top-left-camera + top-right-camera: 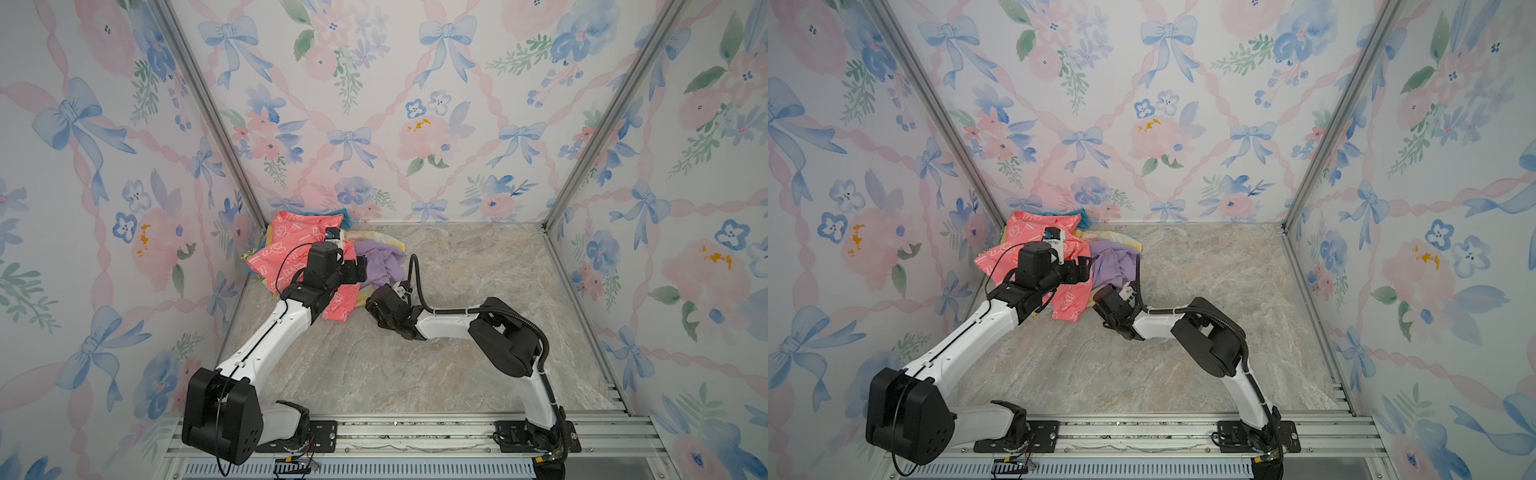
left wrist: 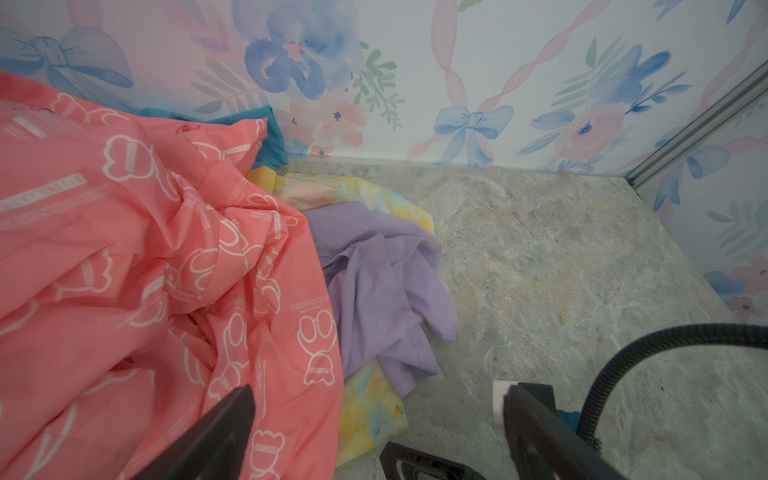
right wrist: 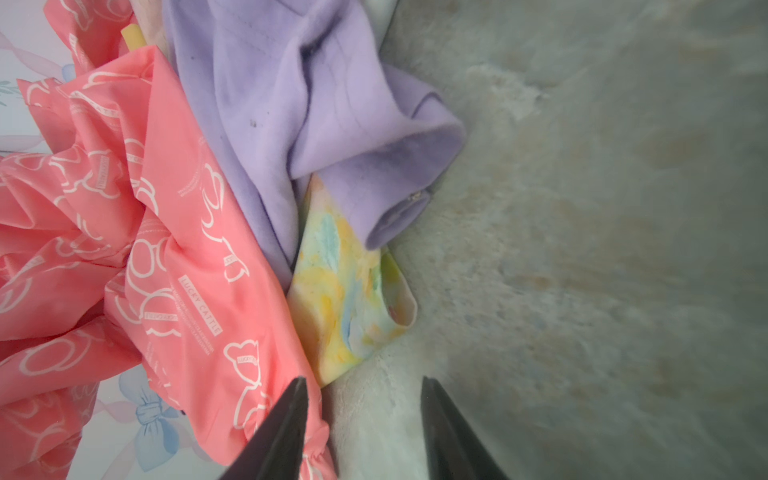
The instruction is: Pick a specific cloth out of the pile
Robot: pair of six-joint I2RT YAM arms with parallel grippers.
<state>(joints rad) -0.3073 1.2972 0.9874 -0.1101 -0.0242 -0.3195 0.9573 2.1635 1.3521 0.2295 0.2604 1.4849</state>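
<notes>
Wanted cloth: the pale yellow pastel cloth [image 3: 349, 286] lies at the bottom of the pile [image 1: 286, 245], in the far left corner of the table. The lilac cloth [image 3: 291, 104] and the coral-pink printed cloth [image 3: 174, 232] cover most of it.
Part that shows: one corner sticks out on the table toward the right arm. An edge also shows at the wall side.
Right gripper [image 3: 365, 382]: low over the table, jaws apart with only bare surface between them, pointing at that corner. I judge it comes in low because the free corner is the one place to pinch without taking the lilac cloth too.
Left gripper [image 2: 378, 392]: above the pile, jaws wide apart and holding nothing. It is probably ready to keep the other cloths back.
Teal cloth [image 2: 270, 137]: behind the pile, against the wall.
Surface: marble-look tabletop [image 1: 457, 340], grey-beige and smooth. A thin cloth lies flat on it, so getting under it may be difficult.
Room: wallpaper [image 1: 436, 104] with bows and flowers, and aluminium posts [image 1: 208, 112] in the corners.
</notes>
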